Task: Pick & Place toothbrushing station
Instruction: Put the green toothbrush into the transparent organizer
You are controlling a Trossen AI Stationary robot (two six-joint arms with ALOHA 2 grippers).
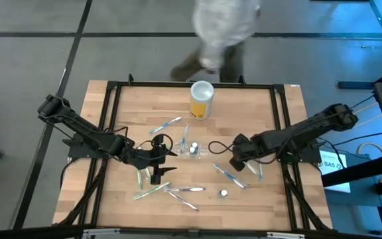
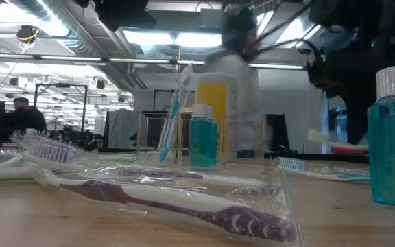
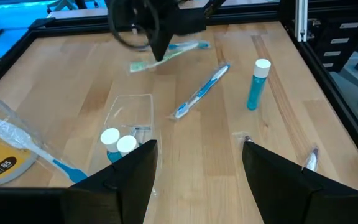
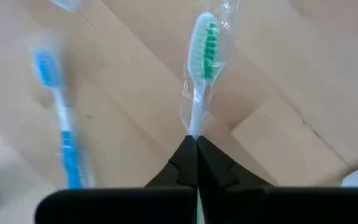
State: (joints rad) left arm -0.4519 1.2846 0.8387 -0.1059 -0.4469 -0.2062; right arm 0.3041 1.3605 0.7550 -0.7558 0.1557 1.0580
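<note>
The clear toothbrushing station (image 1: 191,147) lies on the wood at the table's middle, with two white-capped little bottles (image 3: 117,142) standing in it; it also shows in the left wrist view (image 3: 131,112). My left gripper (image 1: 158,164) is open and empty, just left of the station; the station lies beyond its left finger in the left wrist view. My right gripper (image 1: 234,161), just right of the station, is shut on a green-bristled toothbrush in a clear wrapper (image 4: 204,43). My right gripper pinches the wrapped green toothbrush between its two fingers at the handle just below the neck (image 4: 194,127). The fingers slant down from the table's right. The bristle head (image 3: 138,66) sticks out past the fingertips. The brush is clear of the table.
A yellow canister with a white lid (image 1: 202,99) stands at the far middle. Loose toothbrushes lie about: a blue one (image 3: 201,90) and a purple wrapped one (image 2: 184,206) at the near edge. A blue mouthwash bottle (image 3: 258,84) stands near the front. A person (image 1: 221,33) is beyond the far edge.
</note>
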